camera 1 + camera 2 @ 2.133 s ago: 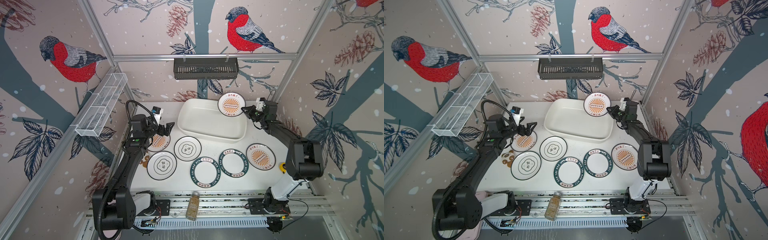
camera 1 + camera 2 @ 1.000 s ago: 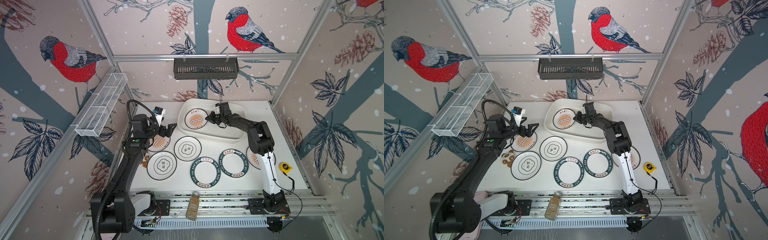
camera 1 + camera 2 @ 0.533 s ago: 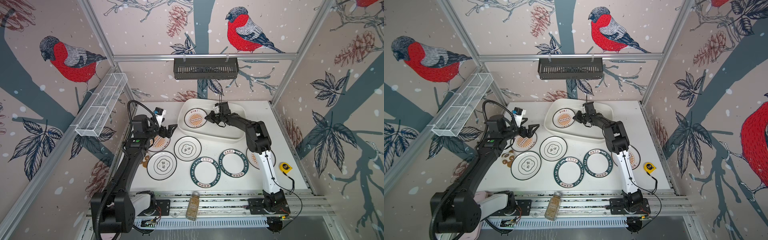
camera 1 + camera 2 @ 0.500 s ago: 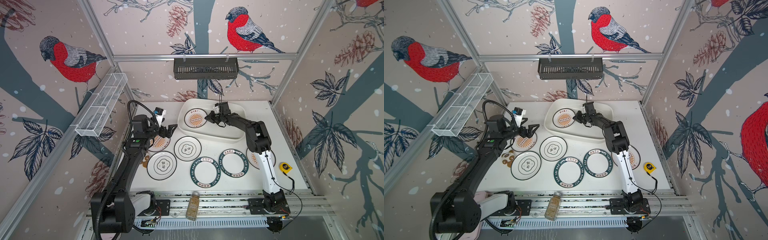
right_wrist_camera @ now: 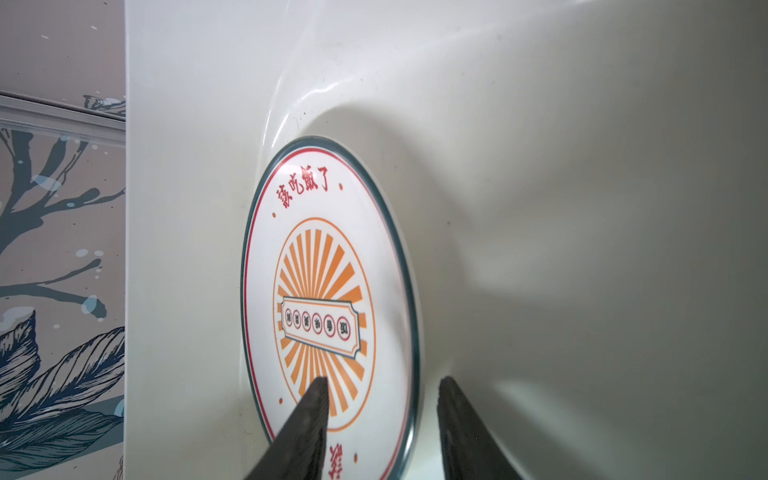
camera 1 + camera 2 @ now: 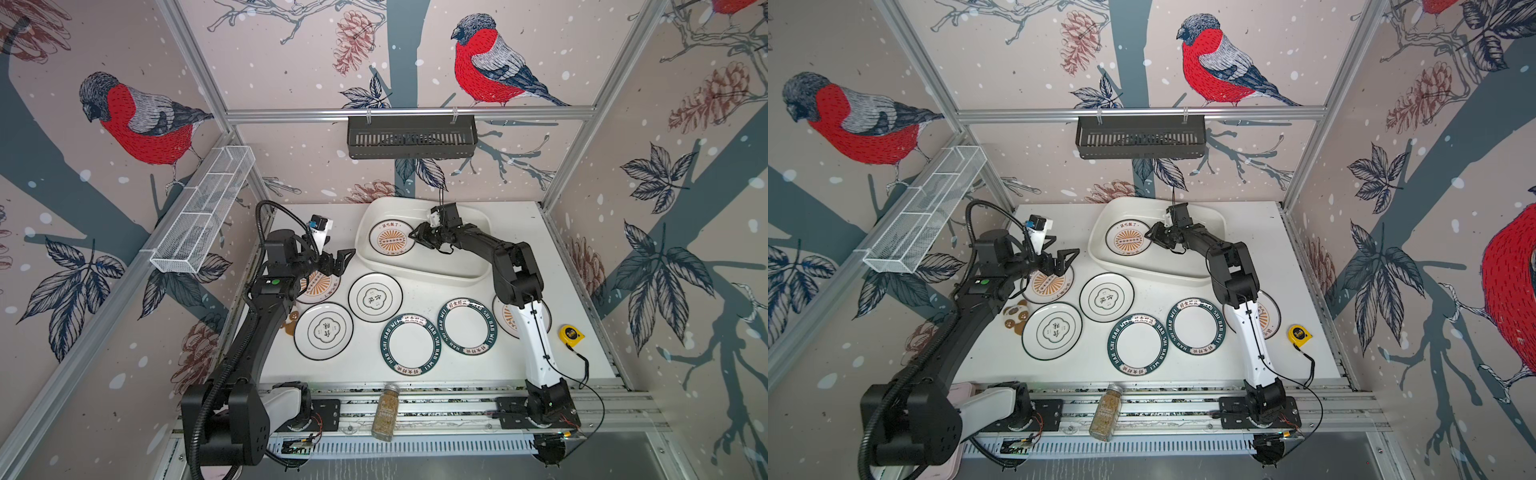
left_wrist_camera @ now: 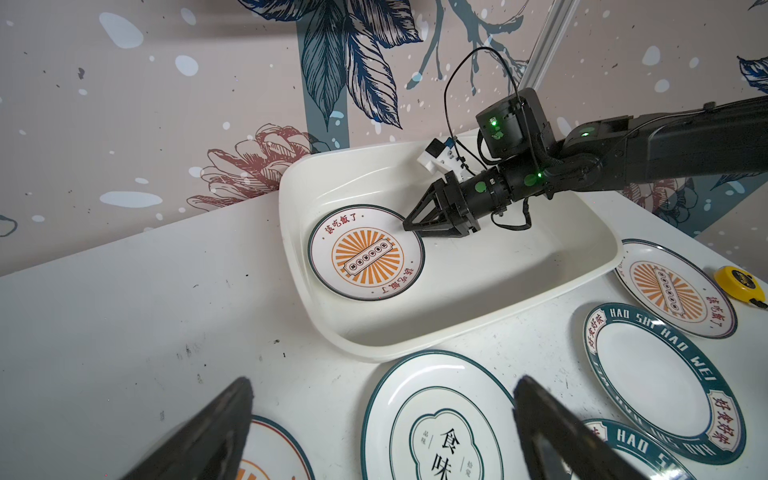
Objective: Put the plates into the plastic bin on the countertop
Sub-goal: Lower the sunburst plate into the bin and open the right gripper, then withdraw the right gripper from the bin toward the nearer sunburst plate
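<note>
The right arm [image 6: 534,332] hides much of one sunburst plate [image 6: 504,319]

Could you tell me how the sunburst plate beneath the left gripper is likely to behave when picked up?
The sunburst plate looks rigid and glossy: it should hold its shape but may slip between the jaws. It lies flat on the countertop, so its low rim probably offers little purchase. Likely breakable if dropped.
</note>
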Tool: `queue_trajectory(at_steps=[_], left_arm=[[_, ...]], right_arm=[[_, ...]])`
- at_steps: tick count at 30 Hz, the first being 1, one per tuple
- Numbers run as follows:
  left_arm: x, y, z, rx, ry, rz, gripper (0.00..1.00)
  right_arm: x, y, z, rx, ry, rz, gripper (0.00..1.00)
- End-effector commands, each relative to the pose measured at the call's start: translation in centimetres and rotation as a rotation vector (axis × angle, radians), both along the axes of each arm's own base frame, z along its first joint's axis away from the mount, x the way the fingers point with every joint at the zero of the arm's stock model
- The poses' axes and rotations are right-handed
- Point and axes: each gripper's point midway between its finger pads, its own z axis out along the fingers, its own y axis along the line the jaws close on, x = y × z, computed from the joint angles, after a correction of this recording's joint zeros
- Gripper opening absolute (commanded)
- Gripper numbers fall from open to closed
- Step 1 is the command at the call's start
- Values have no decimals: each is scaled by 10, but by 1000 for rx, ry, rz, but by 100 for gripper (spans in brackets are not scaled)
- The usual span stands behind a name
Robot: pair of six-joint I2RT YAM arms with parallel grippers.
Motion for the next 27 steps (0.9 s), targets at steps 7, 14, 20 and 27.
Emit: queue_trajectory(at_steps=[7,14,20,27], left_arm=[[4,1,3,26,-14,0,97],[10,3,-10,57,14,4,97],[14,2,0,58,14,-1,97],[11,-8,2,18,46,-49,97]], right_arm=[[1,-26,67,-162,-158,-28,51],[-43,-62,135,-285,-298,-77,55],[-116,-126,150,-335,-319,-234,62],[-201,-204,108,-413,-134,-457,67]])
